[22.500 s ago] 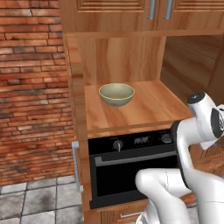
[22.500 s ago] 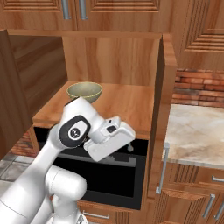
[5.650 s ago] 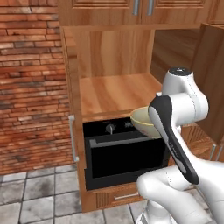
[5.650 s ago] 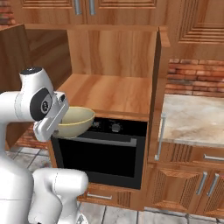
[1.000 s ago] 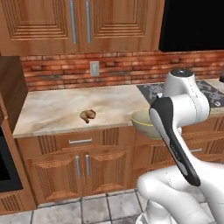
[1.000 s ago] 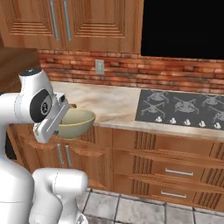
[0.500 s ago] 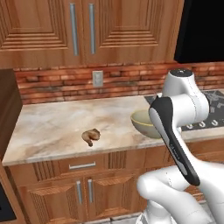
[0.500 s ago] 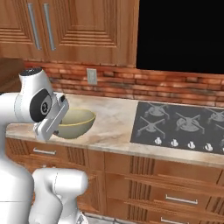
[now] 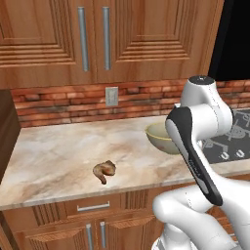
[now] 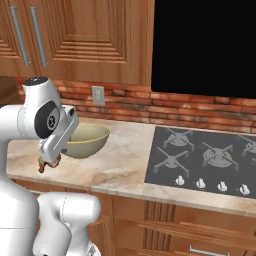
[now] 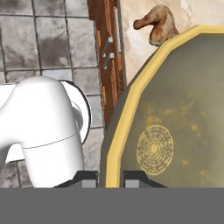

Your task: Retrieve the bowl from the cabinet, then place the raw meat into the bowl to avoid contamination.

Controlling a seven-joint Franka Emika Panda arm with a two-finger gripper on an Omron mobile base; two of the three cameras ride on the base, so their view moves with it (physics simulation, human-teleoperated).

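While the gripper (image 11: 104, 179) pinches the rim of the bowl (image 9: 161, 137) above the counter (image 9: 58, 156), the transport step runs; next, lower it beside the raw meat (image 9: 104, 170).

You get even, bright rendered light, sharp throughout, soft shadows under the pale marble counter (image 9: 58, 156), no glare
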